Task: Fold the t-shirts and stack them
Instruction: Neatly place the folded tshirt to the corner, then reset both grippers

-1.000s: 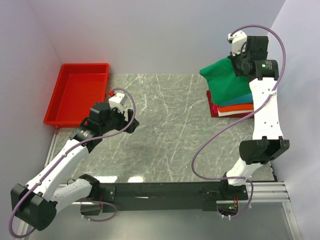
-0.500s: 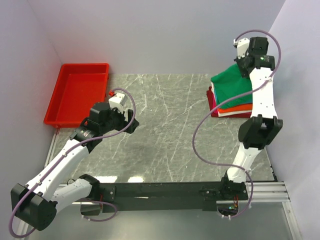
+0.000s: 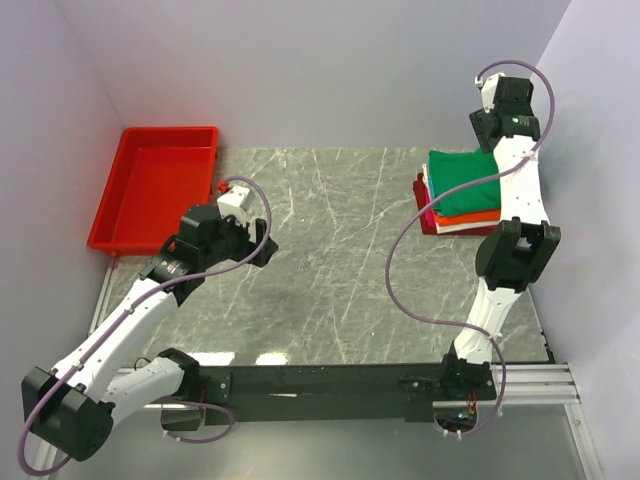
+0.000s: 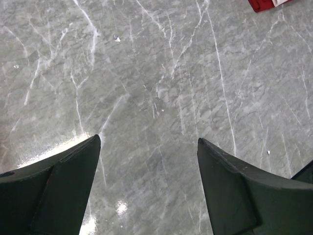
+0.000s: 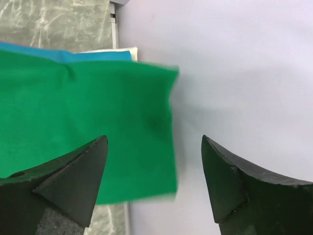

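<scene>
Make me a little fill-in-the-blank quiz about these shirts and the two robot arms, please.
1. The top t-shirt of the stack is coloured ____.
2. The tray at the far left is coloured ____.
3. The left gripper and the right gripper both have their jaws ____.
Missing words: green; red; open.
</scene>
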Available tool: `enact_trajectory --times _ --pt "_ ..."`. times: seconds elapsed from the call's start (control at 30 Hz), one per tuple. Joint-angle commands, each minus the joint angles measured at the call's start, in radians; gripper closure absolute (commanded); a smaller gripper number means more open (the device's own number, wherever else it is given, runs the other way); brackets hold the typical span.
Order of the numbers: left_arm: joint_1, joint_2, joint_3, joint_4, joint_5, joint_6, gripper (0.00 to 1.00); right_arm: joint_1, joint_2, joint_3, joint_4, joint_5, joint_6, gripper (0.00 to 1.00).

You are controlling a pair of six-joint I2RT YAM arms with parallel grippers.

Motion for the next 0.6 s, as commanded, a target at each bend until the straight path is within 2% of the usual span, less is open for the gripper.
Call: enact_trajectory --times 0.0,0.07,0.17,0.27,0.3,0.37,0.4,0.47,0.5,0.57 --pt "0.002 -0.015 -0.007 0.015 -0.026 0.005 0.14 0.031 -0.030 -0.036 0.124 0.105 0.043 0.16" --pt "0.002 -0.026 -0.007 0.015 -0.058 -0.001 0.13 0.039 -0.066 -0.038 0.106 0.048 0.082 0.16" --pt "0.002 -0.055 -0.013 0.024 -0.128 -0.036 0.02 0.046 -0.099 -0.042 0.046 -0.051 0.115 0.15" --pt "0.007 -0.104 -0.036 0.053 -0.167 -0.072 0.00 0.050 -0.173 -0.110 0.006 -0.167 0.161 0.14" --pt "0.010 -0.115 -0.042 0.061 -0.167 -0.078 0.01 0.048 -0.228 -0.142 0.012 -0.250 0.187 0.14" --pt "0.025 -0.138 -0.051 0.075 -0.216 -0.101 0.01 0.050 -0.300 -0.266 0.032 -0.337 0.210 0.13" --pt "0.033 -0.141 -0.054 0.076 -0.221 -0.107 0.01 0.050 -0.386 -0.320 0.049 -0.393 0.226 0.13" --pt "0.065 -0.141 -0.046 0.075 -0.228 -0.133 0.00 0.050 -0.492 -0.499 0.136 -0.438 0.243 0.13" --pt "0.083 -0.138 -0.042 0.069 -0.222 -0.144 0.00 0.050 -0.605 -0.565 0.217 -0.450 0.267 0.12" --pt "0.193 -0.144 -0.036 0.072 -0.175 -0.174 0.00 0.042 -0.722 -0.764 0.299 -0.435 0.354 0.12"
